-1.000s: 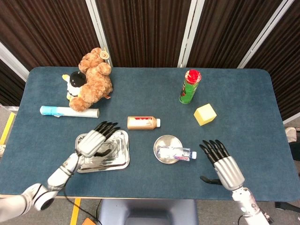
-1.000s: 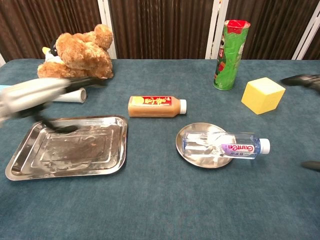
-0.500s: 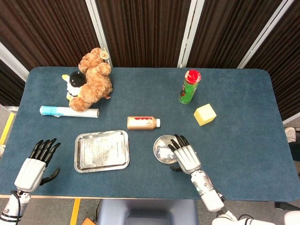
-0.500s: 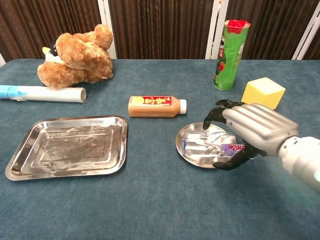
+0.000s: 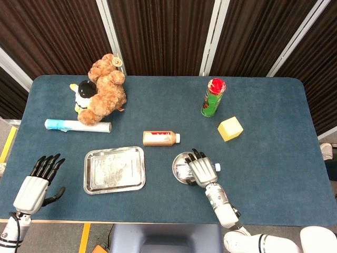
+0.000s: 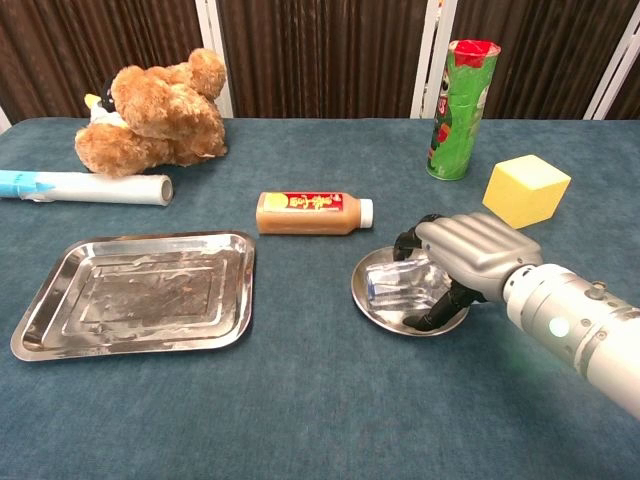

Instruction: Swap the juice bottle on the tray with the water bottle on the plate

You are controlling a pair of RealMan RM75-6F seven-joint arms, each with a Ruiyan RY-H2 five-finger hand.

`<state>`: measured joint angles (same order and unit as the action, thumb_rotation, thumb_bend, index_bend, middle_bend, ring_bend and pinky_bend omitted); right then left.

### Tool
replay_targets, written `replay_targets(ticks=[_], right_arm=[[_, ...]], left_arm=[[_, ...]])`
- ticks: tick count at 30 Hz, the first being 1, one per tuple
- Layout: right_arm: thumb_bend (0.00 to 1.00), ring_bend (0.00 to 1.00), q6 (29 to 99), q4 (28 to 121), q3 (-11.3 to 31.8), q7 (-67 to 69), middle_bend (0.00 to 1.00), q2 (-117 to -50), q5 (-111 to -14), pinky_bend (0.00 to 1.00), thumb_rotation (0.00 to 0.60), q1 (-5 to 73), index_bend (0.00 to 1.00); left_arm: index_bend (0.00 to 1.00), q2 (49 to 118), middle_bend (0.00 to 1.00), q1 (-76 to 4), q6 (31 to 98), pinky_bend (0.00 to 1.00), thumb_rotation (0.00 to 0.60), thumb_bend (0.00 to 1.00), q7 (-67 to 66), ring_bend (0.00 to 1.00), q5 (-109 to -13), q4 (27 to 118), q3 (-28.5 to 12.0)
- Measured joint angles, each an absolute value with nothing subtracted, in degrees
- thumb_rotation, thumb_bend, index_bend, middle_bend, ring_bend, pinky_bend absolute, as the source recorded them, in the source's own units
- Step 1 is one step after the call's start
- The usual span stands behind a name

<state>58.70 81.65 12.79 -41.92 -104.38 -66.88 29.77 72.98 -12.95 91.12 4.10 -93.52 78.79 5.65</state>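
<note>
Juice bottle (image 6: 312, 213) lies on its side on the cloth, just beyond my right hand (image 6: 463, 262) and off to its left, cap toward the plate side. It is out of the tray (image 6: 60, 322) and touches nothing.

Left hand (image 5: 36, 185): well to the left of everything, at the near table edge, fingers apart, holding nothing. It shows only in the head view.

Tray: between my two hands, nearer the left one. Nothing lies in it, only smears and reflections on the metal.

Plate (image 6: 372, 305): directly under my right hand. It holds the water bottle (image 6: 397, 279), lying on its side. My right hand is draped over the bottle from above, fingers curled round its far side and thumb down at the near side. The grasp is still closing on it; the cap end sticks out to the right of the hand, and I cannot confirm a firm hold yet. The bottle is not yet lifted.

Risks, as I judge them:
- The bottle is smooth and round, so a loose wrap could let it roll or slide out as I lift.
- The fingertips sit close to the plate rim; catching it could drag or tip the plate.
- The juice bottle lies near the route to the tray, so a low carry could knock it rolling.
</note>
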Motion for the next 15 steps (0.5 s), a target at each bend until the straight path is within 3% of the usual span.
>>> replay_targets(ticks=[3, 5, 8, 15], right_arm=[[0.35, 0.59, 59.9, 81.4, 12.6, -41.9, 0.61, -104.5, -67.0, 0.78, 0.6, 30.1, 0.72], [0.36, 0.66, 60.6, 81.4, 12.4, -41.9, 0.67, -104.5, -67.0, 0.83, 0.6, 30.3, 0.78], [0.37, 0.72, 61.8, 81.7, 12.3, -41.6, 0.73, -104.3, -67.4, 0.87, 0.6, 30.5, 0.85], [0.37, 0.76, 63.9, 87.3, 10.6, -40.5, 0.75, -102.2, -70.3, 0.87, 0.6, 30.3, 0.88]], left_arm=[[0.0, 72.9, 0.0, -12.8, 90.8, 0.04, 0.6, 0.34, 4.2, 0.0, -93.6, 78.8, 5.3], [0.0, 72.8, 0.0, -12.7, 90.6, 0.04, 0.6, 0.34, 4.3, 0.0, -93.7, 78.9, 5.1], [0.0, 72.6, 0.0, -12.5, 90.1, 0.04, 0.6, 0.34, 4.2, 0.0, -93.9, 79.0, 4.8], [0.0, 72.2, 0.0, -11.9, 90.0, 0.04, 0.6, 0.34, 3.8, 0.0, -94.2, 79.6, 4.2]])
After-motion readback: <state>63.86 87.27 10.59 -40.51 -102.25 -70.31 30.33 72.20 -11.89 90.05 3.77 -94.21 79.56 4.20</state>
